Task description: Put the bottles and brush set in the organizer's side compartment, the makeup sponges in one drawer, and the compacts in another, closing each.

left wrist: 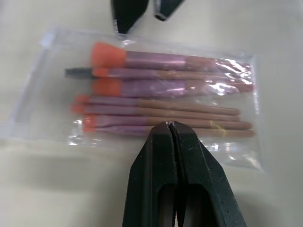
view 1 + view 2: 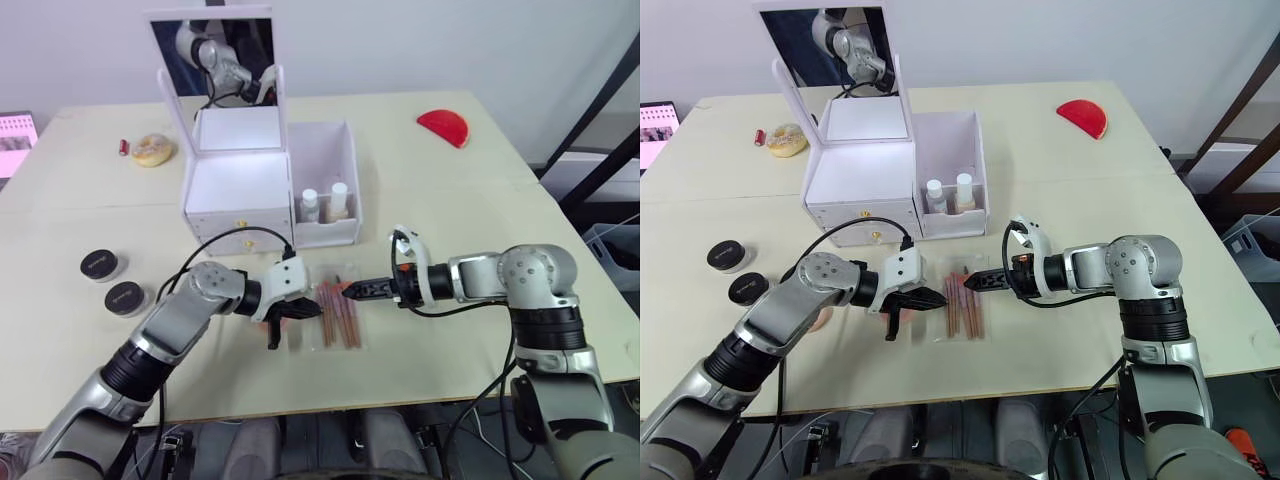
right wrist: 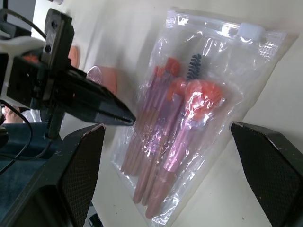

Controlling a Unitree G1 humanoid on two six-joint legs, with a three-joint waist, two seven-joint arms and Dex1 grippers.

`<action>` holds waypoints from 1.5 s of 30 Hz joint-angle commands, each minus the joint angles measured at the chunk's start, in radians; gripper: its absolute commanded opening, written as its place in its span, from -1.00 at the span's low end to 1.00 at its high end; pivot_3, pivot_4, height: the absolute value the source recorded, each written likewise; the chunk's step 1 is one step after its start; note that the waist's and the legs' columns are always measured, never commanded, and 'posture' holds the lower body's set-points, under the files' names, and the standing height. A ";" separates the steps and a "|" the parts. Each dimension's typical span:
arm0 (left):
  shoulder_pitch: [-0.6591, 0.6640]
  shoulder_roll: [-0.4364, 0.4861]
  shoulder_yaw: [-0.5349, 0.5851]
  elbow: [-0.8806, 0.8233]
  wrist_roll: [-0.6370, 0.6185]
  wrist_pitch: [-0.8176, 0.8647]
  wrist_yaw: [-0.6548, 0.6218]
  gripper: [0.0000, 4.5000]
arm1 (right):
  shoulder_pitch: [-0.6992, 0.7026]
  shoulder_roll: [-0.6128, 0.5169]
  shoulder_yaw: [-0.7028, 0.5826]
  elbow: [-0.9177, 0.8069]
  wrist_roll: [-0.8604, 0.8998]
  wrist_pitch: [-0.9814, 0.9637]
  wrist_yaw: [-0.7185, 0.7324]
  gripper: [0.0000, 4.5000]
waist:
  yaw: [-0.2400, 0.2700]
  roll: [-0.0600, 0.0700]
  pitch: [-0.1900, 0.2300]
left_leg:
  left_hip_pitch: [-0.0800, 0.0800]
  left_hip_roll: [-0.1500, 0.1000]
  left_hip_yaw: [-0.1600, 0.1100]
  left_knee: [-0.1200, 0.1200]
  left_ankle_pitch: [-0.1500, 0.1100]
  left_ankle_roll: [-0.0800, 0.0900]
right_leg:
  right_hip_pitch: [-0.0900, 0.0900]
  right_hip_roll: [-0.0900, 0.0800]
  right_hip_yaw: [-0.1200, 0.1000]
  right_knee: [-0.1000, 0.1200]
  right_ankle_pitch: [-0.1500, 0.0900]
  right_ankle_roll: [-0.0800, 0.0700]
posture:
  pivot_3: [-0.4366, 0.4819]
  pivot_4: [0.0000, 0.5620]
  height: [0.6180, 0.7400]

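While left claw (image 1: 170, 125) pinches glossy clear brush pouch (image 1: 156, 101), right claw (image 3: 165, 156) gapes wide

Pale wood table (image 2: 450, 190) vs plain white wall (image 2: 400, 40).
Dark metal frame (image 2: 600, 150) at right; grey floor beyond table edge.

A pale wooden table (image 2: 480, 200) fills the scene. A red half-round object (image 2: 444, 126) lies on its far right side. On the far left sit a yellowish ring-shaped item (image 2: 154, 149) and, just beside it, a small red object (image 2: 123, 147). A pink-patterned item (image 2: 15, 141) shows at the left edge.
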 commanded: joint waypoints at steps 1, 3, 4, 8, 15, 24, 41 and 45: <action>-0.014 -0.001 -0.013 -0.016 0.012 0.001 -0.005 -0.98 | 0.025 0.006 0.028 -0.007 0.034 0.024 -0.037 1.00 | 0.000 0.000 0.000 | 0.000 0.000 0.000 0.000 0.000 0.000 | 0.000 0.000 0.000 0.000 0.000 0.000 | -0.05 -0.47 0.99; -0.010 0.000 -0.015 -0.022 0.013 0.003 -0.008 -0.98 | 0.029 0.006 0.028 -0.018 0.052 0.024 -0.051 1.00 | 0.001 0.000 0.000 | 0.000 0.000 0.000 0.000 0.000 0.000 | 0.000 0.000 0.000 0.000 0.000 -0.001 | -0.05 -0.47 0.99; -0.008 0.003 -0.019 -0.025 0.014 0.007 -0.011 -0.98 | 0.032 0.008 0.029 -0.023 0.058 0.024 -0.060 1.00 | 0.001 0.000 0.000 | 0.000 0.000 0.000 0.000 0.000 0.000 | 0.000 0.000 0.000 0.000 0.000 -0.001 | -0.05 -0.47 0.99; -0.007 0.016 -0.036 -0.033 0.026 0.019 -0.015 -0.98 | 0.040 0.014 0.029 -0.036 0.084 0.024 -0.090 1.00 | 0.002 0.000 0.000 | -0.001 0.000 0.000 0.000 0.000 0.000 | 0.000 0.000 0.000 -0.001 0.000 0.000 | -0.05 -0.47 0.99; -0.003 0.013 -0.035 -0.041 0.031 0.025 -0.015 -0.98 | 0.050 0.015 0.034 -0.052 0.120 0.024 -0.128 1.00 | 0.003 0.000 0.000 | -0.001 0.000 0.000 0.000 0.000 0.001 | -0.001 0.000 0.000 -0.001 0.000 0.000 | -0.05 -0.47 0.99; 0.007 0.020 -0.034 -0.050 0.029 0.021 -0.022 -1.00 | 0.053 0.034 0.019 -0.036 0.131 0.024 -0.163 -0.05 | 0.003 0.000 0.000 | -0.002 0.000 0.000 -0.001 0.000 0.001 | -0.002 0.000 0.000 -0.002 0.000 0.000 | -0.05 -0.47 0.99; -0.006 0.000 -0.004 -0.046 0.015 0.020 -0.009 -1.00 | 0.026 0.021 -0.020 -0.001 0.143 0.024 -0.155 -0.98 | 0.006 0.001 0.001 | -0.003 0.000 0.000 -0.001 -0.001 0.001 | -0.003 0.000 0.000 -0.002 0.000 0.000 | -0.05 -0.47 0.99; -0.018 -0.014 0.029 -0.050 -0.017 0.022 -0.009 -0.62 | 0.020 0.016 -0.027 0.008 0.146 0.024 -0.151 -1.00 | 0.006 0.001 0.001 | -0.004 0.000 0.000 -0.001 -0.001 0.001 | -0.003 0.000 0.000 -0.002 0.000 0.000 | -0.05 -0.47 0.99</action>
